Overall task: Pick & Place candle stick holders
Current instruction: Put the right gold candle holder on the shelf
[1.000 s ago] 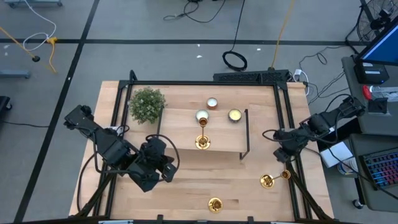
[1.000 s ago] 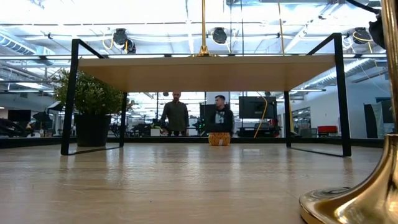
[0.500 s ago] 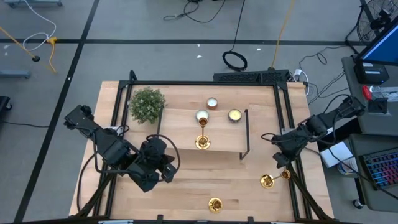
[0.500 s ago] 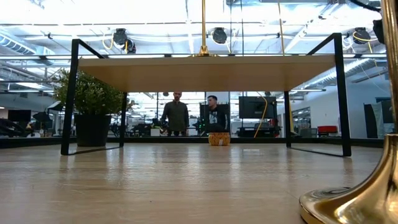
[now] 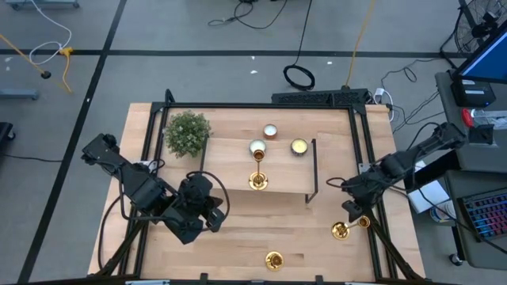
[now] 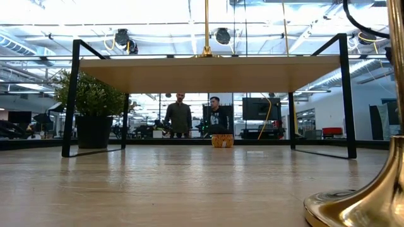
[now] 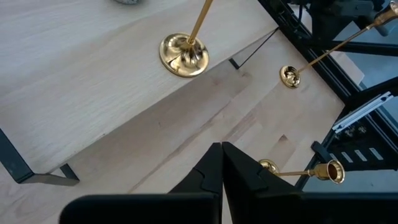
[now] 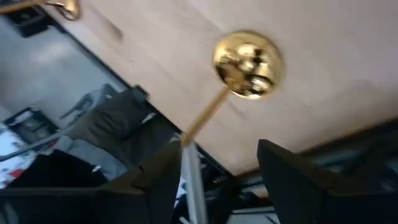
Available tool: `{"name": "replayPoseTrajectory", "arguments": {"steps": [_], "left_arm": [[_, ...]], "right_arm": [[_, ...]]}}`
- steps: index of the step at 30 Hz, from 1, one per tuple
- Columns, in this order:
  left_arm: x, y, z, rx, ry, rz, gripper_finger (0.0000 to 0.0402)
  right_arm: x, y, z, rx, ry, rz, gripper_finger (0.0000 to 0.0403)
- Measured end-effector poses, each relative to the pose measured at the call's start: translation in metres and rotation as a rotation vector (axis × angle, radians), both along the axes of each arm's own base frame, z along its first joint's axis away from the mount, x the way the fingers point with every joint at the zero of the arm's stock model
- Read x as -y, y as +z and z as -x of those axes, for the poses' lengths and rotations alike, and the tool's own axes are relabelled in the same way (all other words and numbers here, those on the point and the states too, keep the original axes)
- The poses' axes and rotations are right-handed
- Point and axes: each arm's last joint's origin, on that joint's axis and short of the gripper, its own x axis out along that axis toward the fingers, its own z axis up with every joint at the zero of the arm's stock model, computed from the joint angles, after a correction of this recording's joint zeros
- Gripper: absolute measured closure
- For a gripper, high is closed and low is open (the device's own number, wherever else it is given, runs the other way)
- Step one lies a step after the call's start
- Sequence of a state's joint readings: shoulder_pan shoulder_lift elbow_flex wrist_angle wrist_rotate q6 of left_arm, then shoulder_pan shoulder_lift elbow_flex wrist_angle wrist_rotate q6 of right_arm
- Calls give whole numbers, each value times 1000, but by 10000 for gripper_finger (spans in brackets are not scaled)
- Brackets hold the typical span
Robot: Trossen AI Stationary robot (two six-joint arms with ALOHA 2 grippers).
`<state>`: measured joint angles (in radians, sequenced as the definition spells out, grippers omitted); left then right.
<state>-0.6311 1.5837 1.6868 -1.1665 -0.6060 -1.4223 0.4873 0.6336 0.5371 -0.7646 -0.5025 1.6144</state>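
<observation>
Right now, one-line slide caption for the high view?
Right gripper descends open toward a candle stick holder at the table's right edge; left gripper waits.

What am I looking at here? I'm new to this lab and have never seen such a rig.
Two dark robot arms work at a wooden table. One camera looks down from above, one sits at table height, and one rides on each wrist. On the table stand a small raised shelf, a green plant, tealight candles and three brass candle stick holders. The right gripper is open, reaching toward the holder by the table's right edge; nothing is held. The left gripper waits shut.
</observation>
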Motion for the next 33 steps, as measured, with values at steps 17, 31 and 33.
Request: {"name": "replayPoseTrajectory", "arguments": {"steps": [17, 31, 33], "left_arm": [[0, 0, 0, -4, -10, -10, 393], [-1, 0, 0, -4, -15, -31, 391], [-1, 0, 0, -1, -12, -37, 397]], "right_arm": [[-10, -4, -14, 43, -16, -63, 186], [-21, -3, -14, 42, 19, -87, 186], [-21, -3, -14, 49, 13, -84, 186]]}}
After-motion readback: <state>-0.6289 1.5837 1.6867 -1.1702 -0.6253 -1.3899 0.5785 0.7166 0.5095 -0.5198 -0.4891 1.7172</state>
